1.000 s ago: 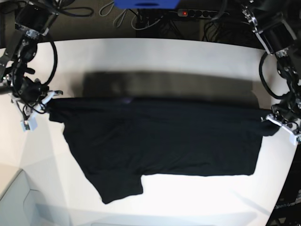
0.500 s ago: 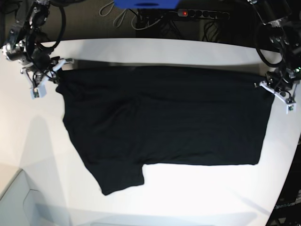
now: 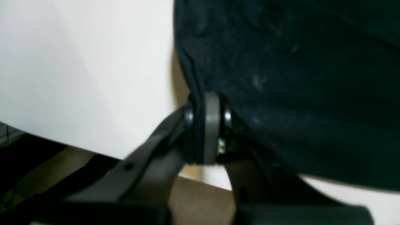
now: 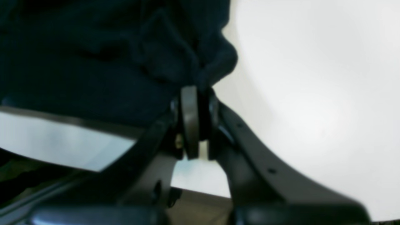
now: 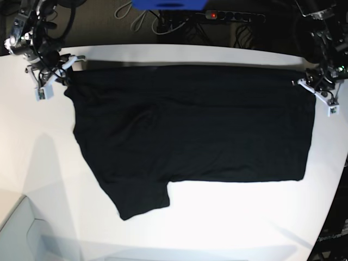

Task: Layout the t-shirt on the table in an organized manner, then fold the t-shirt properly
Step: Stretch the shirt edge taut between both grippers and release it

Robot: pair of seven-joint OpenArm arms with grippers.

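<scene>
Plain black soft cloth t-shirt (image 5: 190, 136) lies spread on big smooth white table (image 5: 217, 228), sleeve trailing nearest. Far corners are pinched: left claw (image 3: 206, 131) & right claw (image 4: 195, 122) both clamped tight on hem. Risk: far edge sits by table rim; uneven release or drag could bunch cloth or slide it off.

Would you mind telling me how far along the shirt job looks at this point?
Done: the t-shirt lies mostly spread on the table. In hand: the right pincer and left pincer are each shut on a far corner of it, holding that edge taut. Left: the near-left sleeve area looks bunched and wants smoothing, and no fold has been made.
</scene>
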